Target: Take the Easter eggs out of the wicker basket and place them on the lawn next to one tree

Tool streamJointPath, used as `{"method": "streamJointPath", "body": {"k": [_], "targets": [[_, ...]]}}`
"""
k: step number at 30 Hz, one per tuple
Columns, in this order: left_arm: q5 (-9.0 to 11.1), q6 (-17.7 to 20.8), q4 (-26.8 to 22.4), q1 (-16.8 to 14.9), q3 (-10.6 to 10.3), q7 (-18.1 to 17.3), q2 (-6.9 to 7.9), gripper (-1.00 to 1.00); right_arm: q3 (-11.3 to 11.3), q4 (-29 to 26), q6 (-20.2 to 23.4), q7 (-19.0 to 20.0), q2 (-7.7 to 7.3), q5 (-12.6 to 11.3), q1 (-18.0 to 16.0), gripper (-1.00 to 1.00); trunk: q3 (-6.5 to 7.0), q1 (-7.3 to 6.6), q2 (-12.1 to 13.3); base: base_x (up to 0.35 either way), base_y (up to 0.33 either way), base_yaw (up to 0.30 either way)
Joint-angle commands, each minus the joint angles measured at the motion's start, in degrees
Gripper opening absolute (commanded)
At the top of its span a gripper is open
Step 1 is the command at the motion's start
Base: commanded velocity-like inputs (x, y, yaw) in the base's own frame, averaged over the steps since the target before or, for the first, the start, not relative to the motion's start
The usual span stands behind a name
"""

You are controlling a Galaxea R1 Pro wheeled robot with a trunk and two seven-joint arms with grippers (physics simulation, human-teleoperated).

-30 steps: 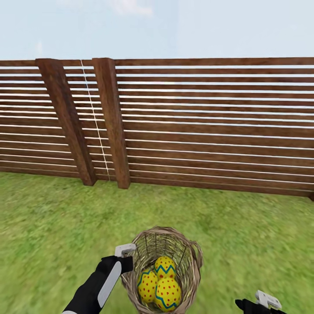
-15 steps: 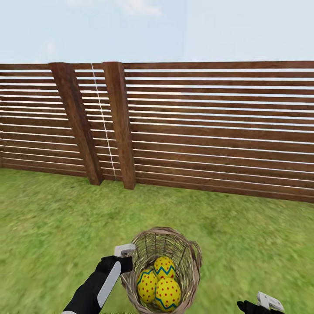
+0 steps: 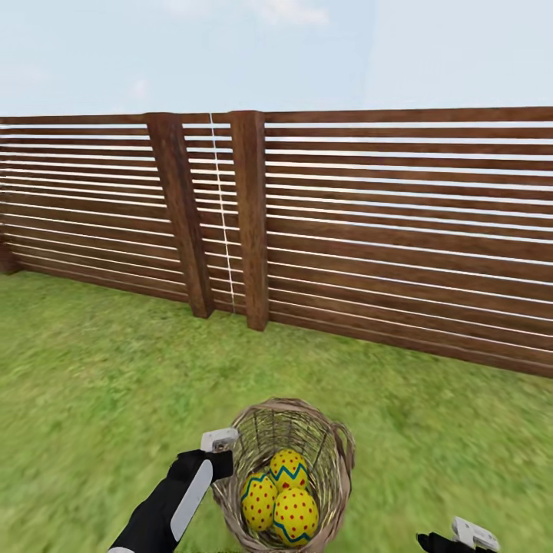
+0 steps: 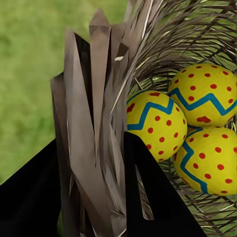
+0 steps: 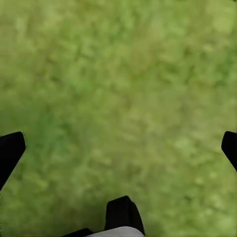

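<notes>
The left arm reaches forward and slightly inward from low in the head view, its left gripper [image 4: 98,163] clamped on the rim of the wicker basket [image 3: 338,453], 1 black finger [image 4: 153,197] inside the wall and 1 outside. The 3 Easter eggs [image 3: 286,495] lie bunched together inside. The right gripper [image 5: 118,148] hangs over the lawn [image 3: 100,384] with fingers spread wide. A slatted wooden fence [image 3: 384,230] stands behind.
</notes>
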Motion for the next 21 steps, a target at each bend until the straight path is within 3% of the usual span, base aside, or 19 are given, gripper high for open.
{"method": "streamJointPath", "body": {"k": [1,6,10,11,14,21], "targets": [[0.91,-0.01,-0.06,-0.06,-0.15,0.51,0.01,-1.0,-0.49,-0.14,0.32,0.39,0.02,0.6,-0.01,1.0,-0.08,0.0,-0.03,0.0,0.0,0.29],[0.91,-0.01,-0.06,-0.06,-0.15,0.54,0.01,-1.0,-0.49,-0.14,0.32,0.39,0.02,0.6,-0.01,1.0,-0.21,0.0,-0.03,0.0,0.0,0.29],[0.91,-0.05,-0.06,-0.06,-0.15,0.52,0.01,-1.0,-0.49,0.39,0.34,0.4,-0.21,0.49,-0.01,1.0,-0.23,0.0,-0.03,0.0,0.0,0.057],[0.91,-0.04,-0.06,-0.06,-0.14,0.51,0.01,-1.0,-0.47,0.74,0.33,0.39,-0.23,1.0,-0.01,1.0,-0.23,0.0,-0.03,0.0,0.0,0.003],[0.91,-0.04,-0.06,-0.06,-0.15,0.48,0.01,-1.0,-0.56,0.75,0.24,0.49,-0.08,5.45,-0.01,1.0,-0.23,0.0,-0.03,0.0,0.0,0.002],[0.91,-0.05,-0.03,-0.06,-0.15,0.47,0.02,-1.0,-0.58,0.83,0.23,0.38,0.02,6.4,-0.01,1.0,-0.23,0.0,-0.03,0.0,0.0,0.243]]}}
